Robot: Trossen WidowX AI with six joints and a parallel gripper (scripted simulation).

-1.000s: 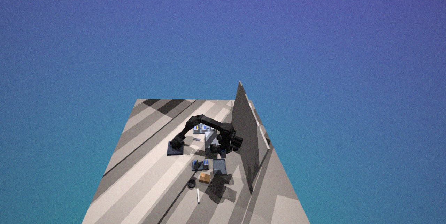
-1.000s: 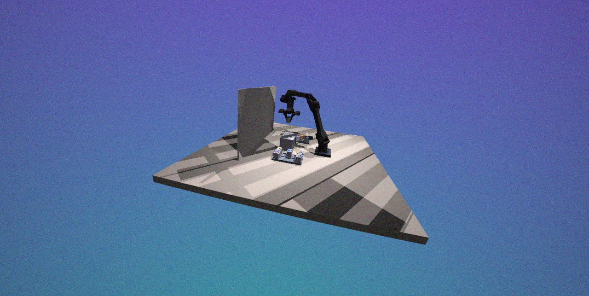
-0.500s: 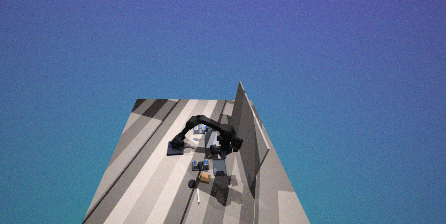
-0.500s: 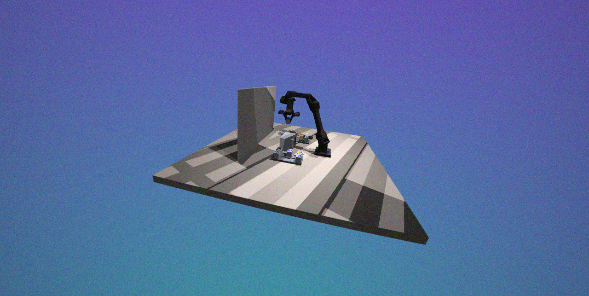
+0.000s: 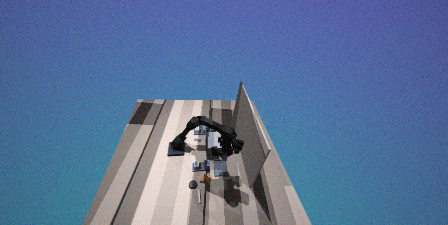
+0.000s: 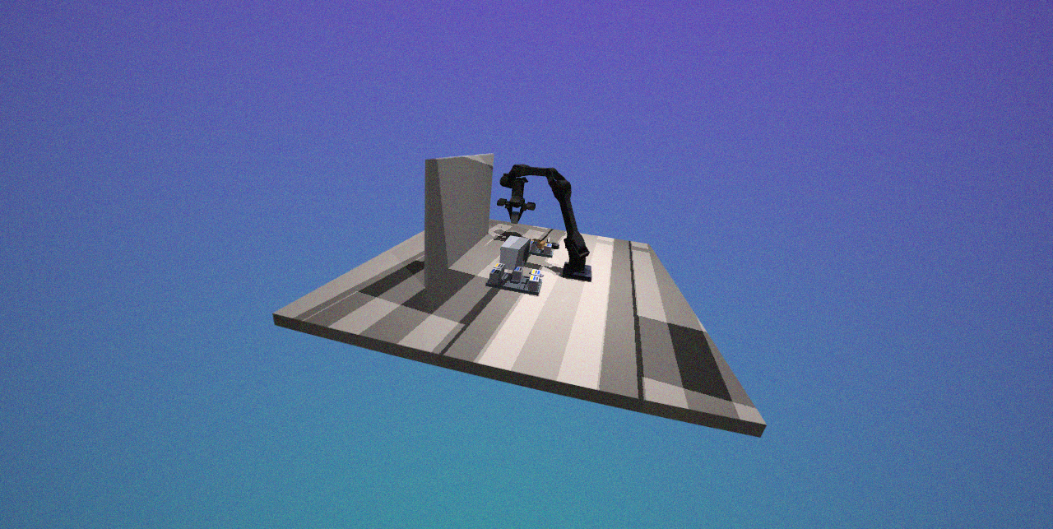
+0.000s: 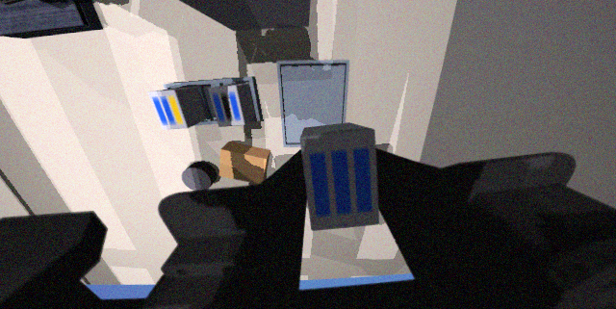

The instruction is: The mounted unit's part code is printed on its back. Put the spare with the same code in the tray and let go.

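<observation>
1. My claw (image 5: pixel 224 157) (image 6: pixel 514 219) (image 7: pixel 330 152) grips the blue-striped block (image 7: pixel 341 181), raised above the bench (image 5: pixel 162 173) (image 6: pixel 574 349).
2. The tray (image 5: pixel 220 168) (image 7: pixel 314 102) lies inward of the bench's walled edge.
3. Early release could strike its rim; a misread code would deliver the wrong spare.

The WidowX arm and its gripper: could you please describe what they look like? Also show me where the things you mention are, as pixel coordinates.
The arm (image 5: pixel 216 125) (image 6: pixel 565 203) is matte black with chunky jointed links, on a dark square base plate. Its black gripper (image 7: pixel 330 152) has tapering fingers; no cable or marking can be made out.
</observation>
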